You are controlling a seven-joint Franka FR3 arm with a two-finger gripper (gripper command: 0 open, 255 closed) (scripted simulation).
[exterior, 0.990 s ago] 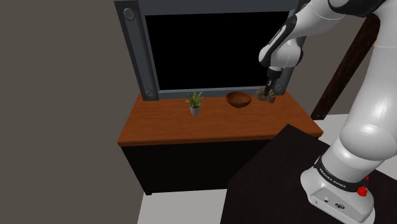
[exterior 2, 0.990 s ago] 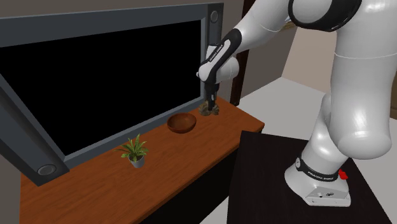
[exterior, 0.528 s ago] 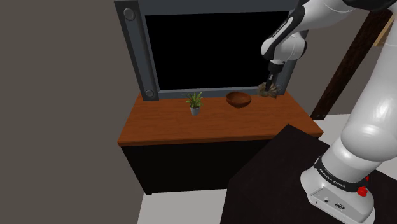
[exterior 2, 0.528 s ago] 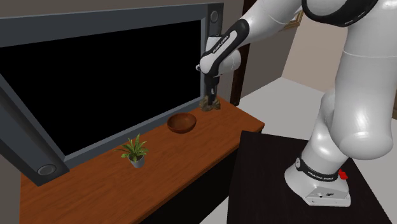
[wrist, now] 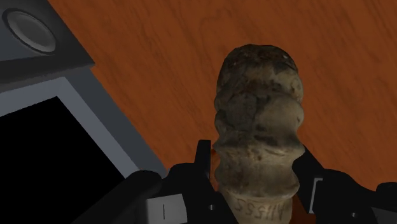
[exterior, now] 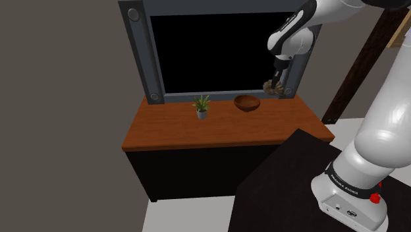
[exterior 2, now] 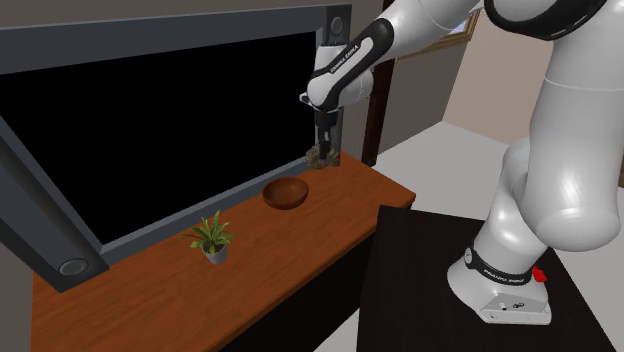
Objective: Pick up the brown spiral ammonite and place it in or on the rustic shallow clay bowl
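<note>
The brown ribbed ammonite hangs in the air, clasped between my black fingers. My gripper is shut on the ammonite above the wooden top, beside the screen's lower corner. In the second exterior view the gripper holds the ammonite up and to the right of the bowl. The shallow brown clay bowl rests on the wooden top with nothing in it, a little to the shoulder view's left of the gripper.
A large dark-framed screen stands along the back of the wooden cabinet top. A small potted plant sits left of the bowl. My dark stand is in front at the lower right.
My gripper has risen from the cabinet top with the ammonite in it and drifted slightly toward the bowl. The bowl and the plant have stayed where they were.
</note>
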